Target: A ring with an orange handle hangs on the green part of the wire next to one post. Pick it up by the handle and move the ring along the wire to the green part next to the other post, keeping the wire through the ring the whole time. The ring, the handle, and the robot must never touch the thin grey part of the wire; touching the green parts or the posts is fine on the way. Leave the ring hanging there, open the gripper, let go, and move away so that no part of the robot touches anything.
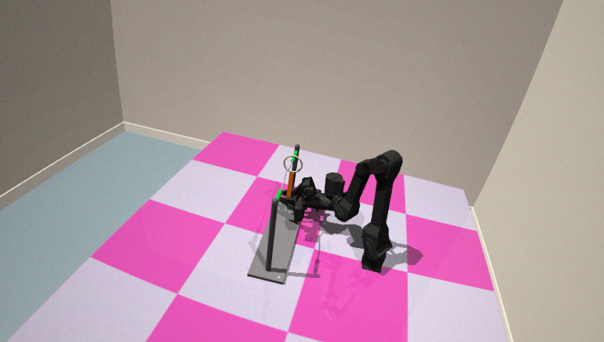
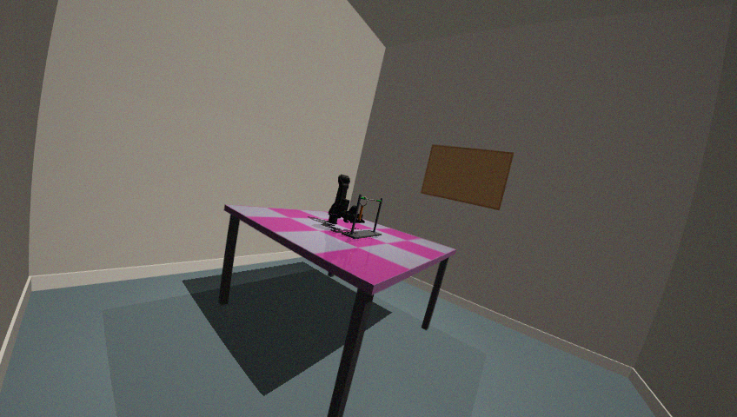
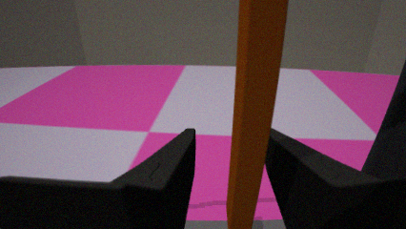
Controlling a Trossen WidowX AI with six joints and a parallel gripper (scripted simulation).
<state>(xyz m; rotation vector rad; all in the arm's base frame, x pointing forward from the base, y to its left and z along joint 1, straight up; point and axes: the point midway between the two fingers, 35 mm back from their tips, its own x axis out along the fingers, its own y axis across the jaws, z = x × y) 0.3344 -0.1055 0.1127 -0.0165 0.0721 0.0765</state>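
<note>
The ring point(image 1: 284, 166) hangs around the green wire part point(image 1: 295, 154) beside the far post point(image 1: 297, 147) in the top view. Its orange handle point(image 1: 290, 184) point(image 2: 361, 213) point(image 3: 254, 95) points down. My gripper point(image 1: 284, 197) point(image 3: 229, 136) is open around the handle's lower part. In the wrist view the handle shows between the fingers, closer to the right finger; a gap shows on its left. Whether it touches the right finger I cannot tell. The thin grey wire point(image 1: 284, 177) runs to the other green part point(image 1: 279, 194) at the near post point(image 1: 272, 237).
The grey base plate point(image 1: 277, 254) carries both posts and stands on the pink and white checkered table point(image 1: 203, 271). A dark post point(image 3: 391, 129) rises just right of the fingers in the wrist view. The arm reaches in from the right in the top view.
</note>
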